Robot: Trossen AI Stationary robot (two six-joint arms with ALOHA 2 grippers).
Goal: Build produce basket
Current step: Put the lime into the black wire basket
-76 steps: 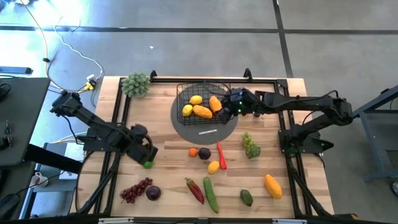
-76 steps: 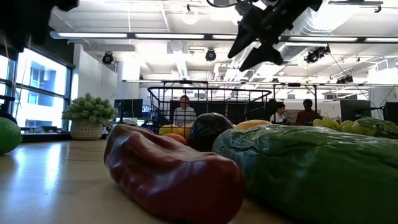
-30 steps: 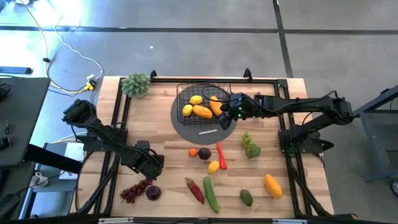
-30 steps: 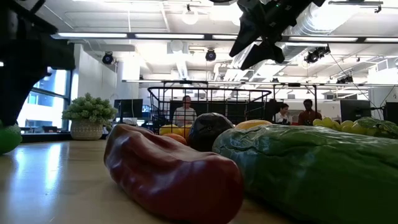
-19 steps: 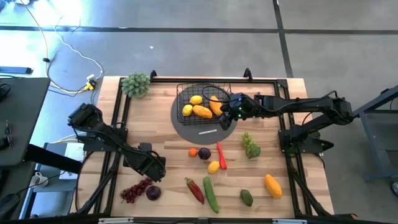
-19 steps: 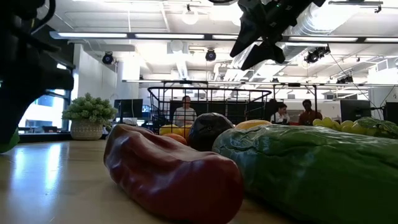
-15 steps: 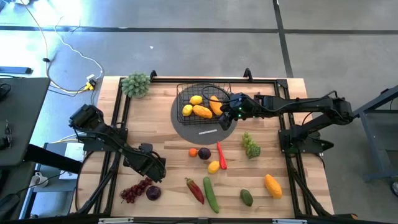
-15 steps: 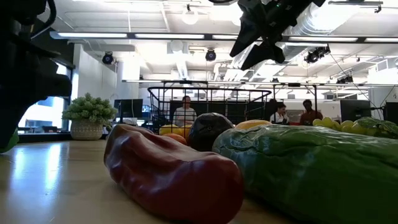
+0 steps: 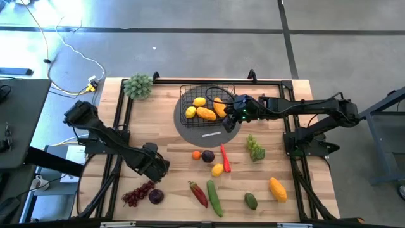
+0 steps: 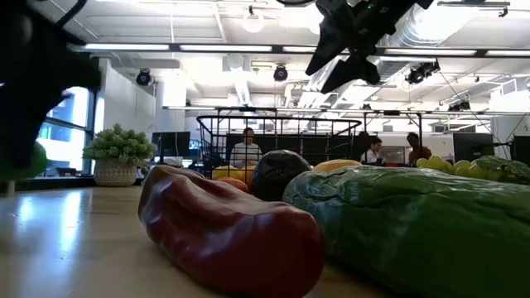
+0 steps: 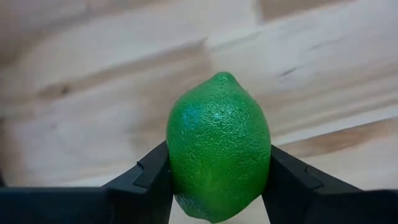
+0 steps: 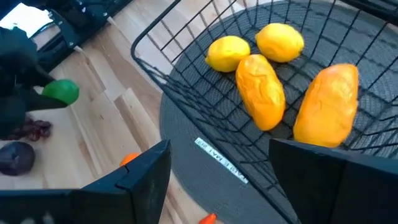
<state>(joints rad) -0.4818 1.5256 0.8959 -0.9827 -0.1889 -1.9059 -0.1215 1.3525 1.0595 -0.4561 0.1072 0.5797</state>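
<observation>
Green lime [image 11: 218, 146] sits clamped in the left gripper [image 11: 217, 180], well apart from the basket [image 9: 205, 104]; carry it level there. Right gripper [image 12: 217, 168] waits spread beside the basket.

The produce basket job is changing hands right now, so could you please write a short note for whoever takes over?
Left gripper: fingers closed on a green lime, at the table's left.
Right gripper: open, empty, at the basket rim.
Done: two lemons and two mangoes lie in the basket.
Left: bring the lime over, then gather the purple grapes, green grapes, cucumber and the other loose pieces.
</observation>
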